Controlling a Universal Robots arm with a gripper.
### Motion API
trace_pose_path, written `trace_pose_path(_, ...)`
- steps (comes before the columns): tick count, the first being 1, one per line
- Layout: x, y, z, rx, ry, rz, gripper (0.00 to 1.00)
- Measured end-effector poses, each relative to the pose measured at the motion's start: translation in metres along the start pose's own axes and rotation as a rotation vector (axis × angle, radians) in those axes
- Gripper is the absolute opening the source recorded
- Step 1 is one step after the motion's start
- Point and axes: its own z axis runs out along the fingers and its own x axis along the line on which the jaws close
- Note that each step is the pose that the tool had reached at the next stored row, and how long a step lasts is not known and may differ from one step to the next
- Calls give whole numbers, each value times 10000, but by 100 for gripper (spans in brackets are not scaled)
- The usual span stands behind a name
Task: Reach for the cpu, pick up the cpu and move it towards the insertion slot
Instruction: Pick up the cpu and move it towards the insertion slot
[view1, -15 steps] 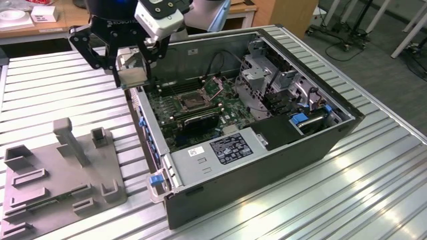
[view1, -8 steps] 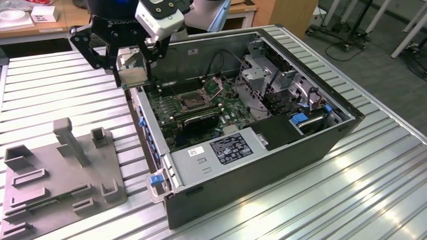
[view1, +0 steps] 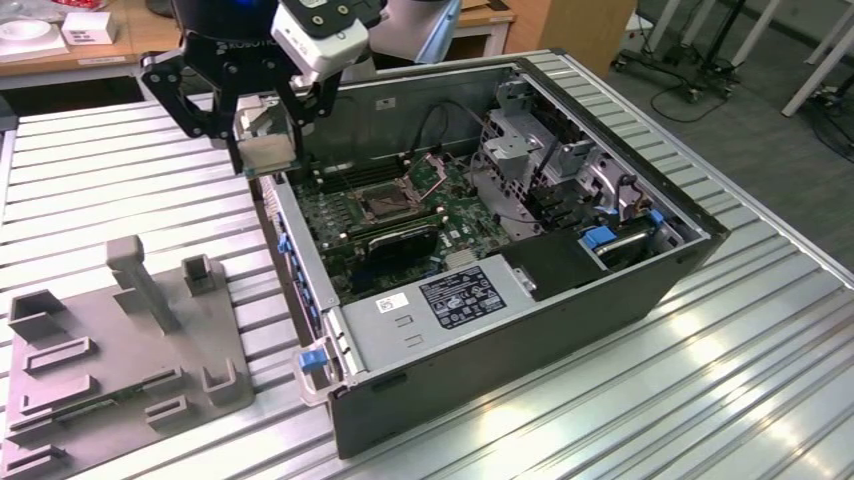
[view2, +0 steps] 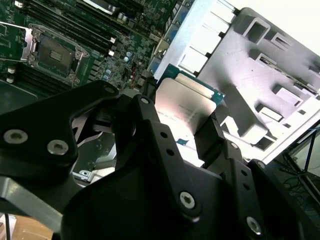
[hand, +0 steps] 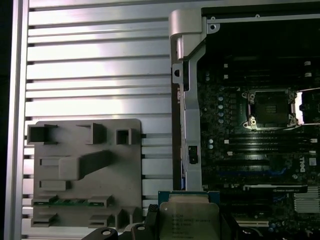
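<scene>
Now, gripper: black two-finger gripper (view1: 267, 140) clamped on the small square silvery-beige cpu (view1: 266, 153), held in the air.
Cpu position: over the open computer case's (view1: 534, 330) wall, at ten o'clock from the silver-framed square insertion slot (view1: 383, 201), well apart.
Tray: grey plastic recessed tray (view1: 120, 360) on the slatted metal table (view1: 747, 380), at eight o'clock from the case.

Print on the silvery square cpu (hand: 189, 220): several faint lines, too small to make out. Black label (view1: 461, 297) and white sticker (view1: 396, 303) on the grey metal cover (view1: 400, 335): unreadable too.
</scene>
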Motion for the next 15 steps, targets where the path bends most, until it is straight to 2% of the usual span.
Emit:
trace_pose_path(11,-24,17,5,1,1,1,55)
trace_pose_path(15,-30,57,10,0,0,0,55)
